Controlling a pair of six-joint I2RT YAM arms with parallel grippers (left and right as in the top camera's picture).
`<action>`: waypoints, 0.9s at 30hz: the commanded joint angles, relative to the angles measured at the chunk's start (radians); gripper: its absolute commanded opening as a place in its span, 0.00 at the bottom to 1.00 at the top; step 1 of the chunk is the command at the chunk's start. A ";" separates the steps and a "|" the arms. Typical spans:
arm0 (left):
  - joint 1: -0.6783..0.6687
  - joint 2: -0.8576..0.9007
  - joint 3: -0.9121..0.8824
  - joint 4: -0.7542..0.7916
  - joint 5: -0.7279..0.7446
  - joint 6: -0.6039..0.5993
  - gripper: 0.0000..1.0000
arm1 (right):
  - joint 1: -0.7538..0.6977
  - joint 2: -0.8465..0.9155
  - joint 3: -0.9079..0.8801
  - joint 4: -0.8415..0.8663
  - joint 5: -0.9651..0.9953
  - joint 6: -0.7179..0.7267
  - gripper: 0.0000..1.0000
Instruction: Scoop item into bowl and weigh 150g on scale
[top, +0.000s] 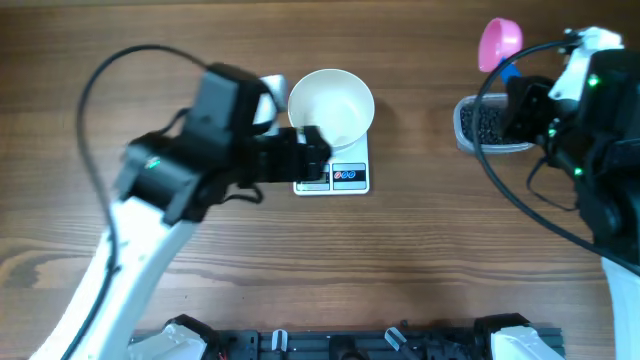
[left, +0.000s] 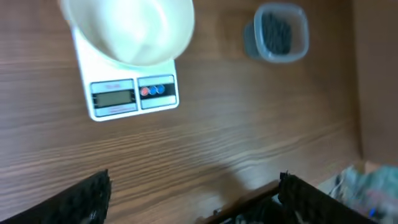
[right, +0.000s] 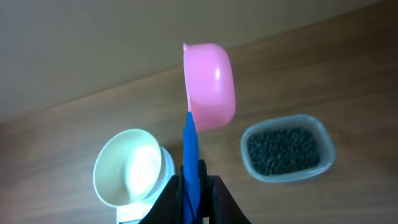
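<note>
1. Glossy round white bowl (top: 345, 95) sits on the flat scale (top: 350, 176).
2. Tiny black beans (right: 283, 152) sit in the clear plastic tub (right: 323, 158).
3. Left pincer (left: 194, 183) is apart, right pincer (right: 196, 183) is clamped on the pink scoop (right: 211, 84) by its blue handle (right: 189, 149).

You get bare desk (top: 420, 130) between bowl (top: 331, 105) and bean tub (top: 462, 125). The left pincer (top: 318, 158) crowds the bowl's near-left rim over the scale (top: 352, 180); pink scoop (top: 500, 40) hangs beside the tub.
</note>
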 joint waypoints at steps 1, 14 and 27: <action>-0.088 0.086 0.017 0.022 -0.022 0.042 0.55 | -0.035 0.024 0.037 -0.045 0.020 -0.056 0.04; -0.137 0.165 -0.014 0.047 -0.288 -0.151 0.04 | -0.043 0.070 0.035 -0.058 -0.058 -0.056 0.04; -0.172 0.168 -0.304 0.307 -0.279 -0.248 0.04 | -0.043 0.073 0.035 -0.054 -0.060 -0.050 0.04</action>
